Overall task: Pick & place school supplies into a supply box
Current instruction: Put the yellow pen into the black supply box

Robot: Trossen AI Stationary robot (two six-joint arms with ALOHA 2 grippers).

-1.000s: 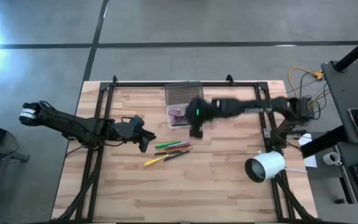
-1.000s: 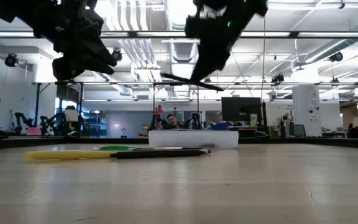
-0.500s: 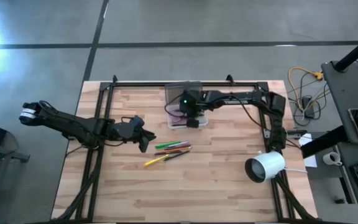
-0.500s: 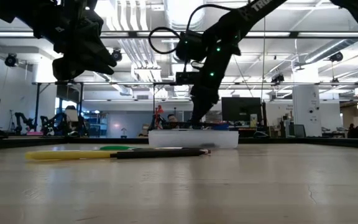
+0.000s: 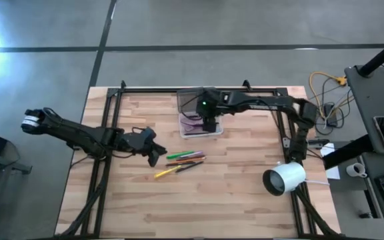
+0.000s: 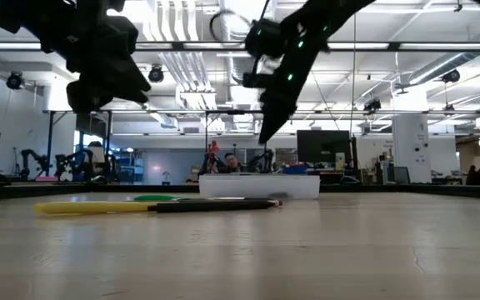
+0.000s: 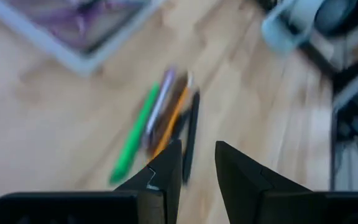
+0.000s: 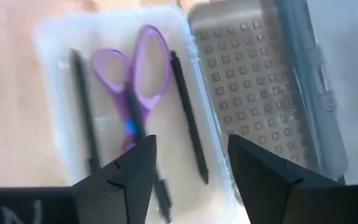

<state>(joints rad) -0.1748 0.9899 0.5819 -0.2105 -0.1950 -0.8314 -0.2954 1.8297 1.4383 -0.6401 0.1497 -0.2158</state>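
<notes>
The supply box (image 5: pixel 191 131) lies open near the table's far edge, its grey lid (image 8: pixel 253 68) folded back on the far side. In its clear tray lie purple scissors (image 8: pixel 138 68) and three black pens (image 8: pixel 188 106). My right gripper (image 8: pixel 191 142) hangs open above the tray, touching nothing. A loose bunch of pens (image 5: pixel 182 160) in green, orange, yellow and black lies flat mid-table. My left gripper (image 5: pixel 153 155) hovers just left of them, open by a narrow gap, with nothing in it (image 7: pixel 197 149).
A white cylinder (image 5: pixel 284 179) lies on its side at the table's right edge. A black frame (image 5: pixel 179 90) runs along the far and side edges. Bare wood spreads across the near half. People and benches show in the room behind (image 6: pixel 232 162).
My right gripper has moved from mid-table toward the far edge, dipped toward the supply box, then risen above it. The thin dark pen it carried is gone from its fingers. My left gripper has kept its place.
</notes>
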